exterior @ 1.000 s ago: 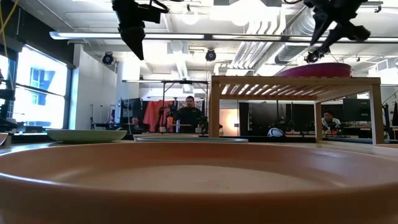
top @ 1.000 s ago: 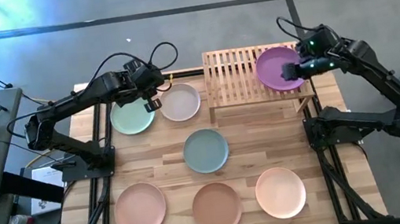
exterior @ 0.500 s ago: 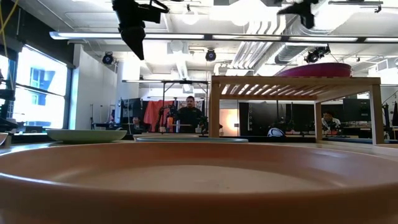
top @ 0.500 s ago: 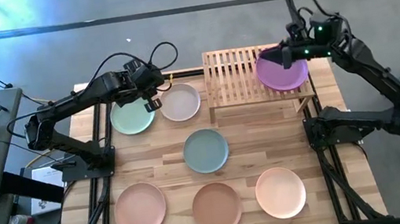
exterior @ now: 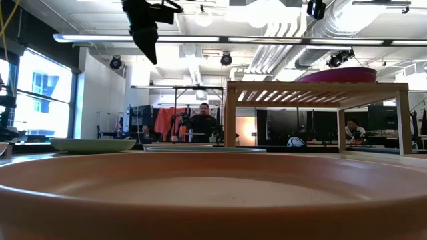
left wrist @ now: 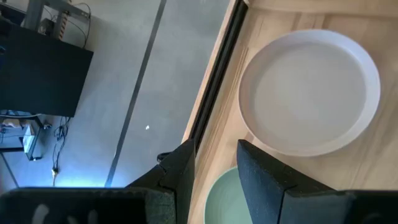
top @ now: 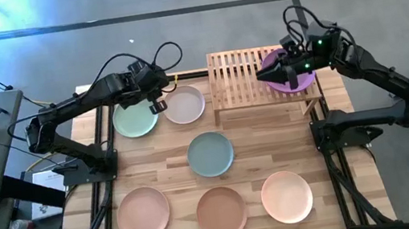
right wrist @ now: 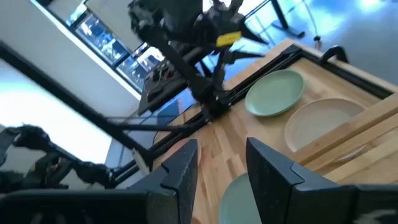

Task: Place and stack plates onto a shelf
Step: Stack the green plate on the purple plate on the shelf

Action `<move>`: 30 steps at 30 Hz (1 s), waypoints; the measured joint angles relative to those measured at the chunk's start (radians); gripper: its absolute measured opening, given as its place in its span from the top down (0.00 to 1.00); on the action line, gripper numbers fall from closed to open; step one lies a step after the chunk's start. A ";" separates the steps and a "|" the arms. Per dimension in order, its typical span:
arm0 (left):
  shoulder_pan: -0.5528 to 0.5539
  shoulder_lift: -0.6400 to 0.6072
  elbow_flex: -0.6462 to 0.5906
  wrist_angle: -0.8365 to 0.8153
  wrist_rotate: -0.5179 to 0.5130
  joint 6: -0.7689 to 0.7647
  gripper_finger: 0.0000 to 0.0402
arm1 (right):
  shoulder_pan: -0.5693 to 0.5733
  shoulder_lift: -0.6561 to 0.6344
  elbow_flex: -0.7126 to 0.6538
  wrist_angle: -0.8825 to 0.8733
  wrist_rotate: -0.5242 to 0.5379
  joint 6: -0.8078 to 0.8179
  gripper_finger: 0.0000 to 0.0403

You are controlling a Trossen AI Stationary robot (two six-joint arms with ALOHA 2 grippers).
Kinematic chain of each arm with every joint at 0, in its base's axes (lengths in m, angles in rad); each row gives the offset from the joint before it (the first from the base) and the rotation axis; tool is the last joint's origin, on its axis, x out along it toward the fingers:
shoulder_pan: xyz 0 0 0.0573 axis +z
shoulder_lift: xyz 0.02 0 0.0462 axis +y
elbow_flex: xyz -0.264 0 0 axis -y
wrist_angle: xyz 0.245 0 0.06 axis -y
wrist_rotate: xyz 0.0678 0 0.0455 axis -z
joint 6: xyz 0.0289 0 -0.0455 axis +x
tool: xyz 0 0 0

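Observation:
The purple plate (top: 302, 77) lies flat on the right half of the slatted wooden shelf (top: 232, 74), partly under my right arm. My right gripper (top: 262, 78) hovers open high above the shelf's middle, at the plate's left edge, holding nothing. My left gripper (top: 157, 104) hangs open and still above the gap between the mint green plate (top: 134, 119) and the pale pink plate (top: 184, 105). Both of those lie flat on the table. In the low view the left gripper (exterior: 144, 40) points down, well above them. The purple plate looks magenta in that view.
The grey-teal plate (top: 210, 153) sits mid-table. Along the near edge lie a peach plate (top: 144, 213), a terracotta plate (top: 221, 212) and a cream plate (top: 287, 196). The shelf's left half (top: 222, 67) is bare slats. People sit in the room behind (exterior: 202, 120).
My right gripper has left the purple plate's right side, risen well above the shelf and swung toward the table's left, now over the shelf's middle. The purple plate has stayed flat on the shelf. My left arm has kept still.

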 joint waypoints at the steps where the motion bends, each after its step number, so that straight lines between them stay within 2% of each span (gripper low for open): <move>1: 0.000 0.000 0.000 0.008 0.002 -0.001 0.72 | 0.017 0.000 0.000 -0.008 0.018 0.000 0.71; 7: 0.000 0.000 0.000 0.018 0.015 -0.088 0.72 | 0.084 0.000 0.000 -0.061 0.072 -0.037 0.71; 13: 0.001 0.000 0.000 0.025 0.094 -0.190 0.72 | 0.129 0.000 0.000 -0.100 0.128 -0.096 0.71; 17: 0.004 0.000 0.000 0.009 0.109 -0.388 0.72 | 0.141 0.000 0.000 -0.107 0.194 -0.132 0.71; 22: 0.029 0.000 0.000 -0.128 0.122 -0.599 0.72 | 0.141 0.001 0.000 -0.108 0.199 -0.131 0.71; 24: 0.045 0.000 -0.001 -0.172 0.150 -0.644 0.72 | 0.141 0.000 0.000 -0.107 0.199 -0.132 0.71; 30: 0.081 0.001 -0.066 -0.169 0.276 -0.719 0.72 | 0.141 0.000 0.000 -0.107 0.199 -0.131 0.71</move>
